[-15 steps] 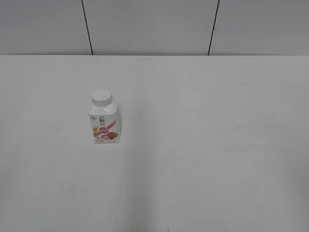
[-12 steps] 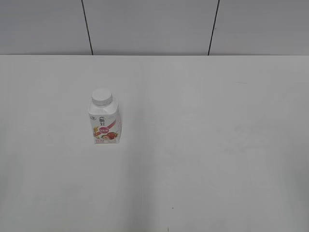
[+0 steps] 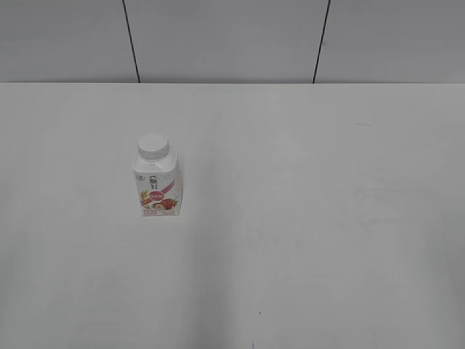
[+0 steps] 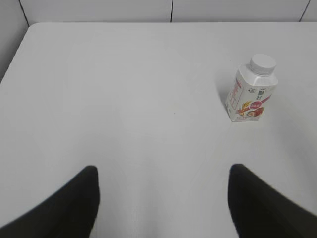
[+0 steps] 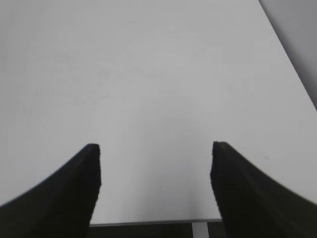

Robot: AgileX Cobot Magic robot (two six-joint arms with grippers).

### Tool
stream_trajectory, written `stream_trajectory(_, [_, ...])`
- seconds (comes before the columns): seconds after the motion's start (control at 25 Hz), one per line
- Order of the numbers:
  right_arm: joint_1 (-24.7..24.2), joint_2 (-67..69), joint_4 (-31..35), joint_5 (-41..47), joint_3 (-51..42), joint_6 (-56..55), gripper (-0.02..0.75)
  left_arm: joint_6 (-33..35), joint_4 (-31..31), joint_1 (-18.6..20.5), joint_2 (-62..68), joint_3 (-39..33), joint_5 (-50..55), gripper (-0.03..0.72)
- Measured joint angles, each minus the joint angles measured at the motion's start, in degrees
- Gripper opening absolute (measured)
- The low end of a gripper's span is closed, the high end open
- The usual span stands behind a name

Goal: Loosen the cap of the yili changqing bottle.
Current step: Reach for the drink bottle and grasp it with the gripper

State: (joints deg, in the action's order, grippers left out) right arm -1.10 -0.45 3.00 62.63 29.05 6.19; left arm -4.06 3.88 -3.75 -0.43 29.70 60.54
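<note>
Nothing is done yet: the cap (image 3: 154, 146) sits on the yili changqing bottle (image 3: 158, 185), untouched. Both my jaws are spread wide, well apart from it.

We see a small white squarish carton bottle (image 3: 158, 187) with a pink-red label that shows strawberries and orange-yellow grains. Its round ribbed plastic cap (image 3: 154, 146) is plain white. The flat table top (image 3: 320, 218) is white too, and the wall panels (image 3: 225, 40) behind are pale grey with dark seams. The gripper fingers (image 4: 69, 208) look black.
</note>
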Motion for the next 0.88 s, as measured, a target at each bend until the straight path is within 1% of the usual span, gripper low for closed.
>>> stream_trajectory(0.76, [0.0, 0.0, 0.0, 0.0, 0.0, 0.0, 0.546, 0.0, 0.18, 0.0, 0.0, 0.0, -0.05, 0.499])
stream_trajectory(0.88, [0.0, 0.0, 0.0, 0.0, 0.0, 0.0, 0.546, 0.0, 0.37, 0.0, 0.0, 0.83, -1.6, 0.499])
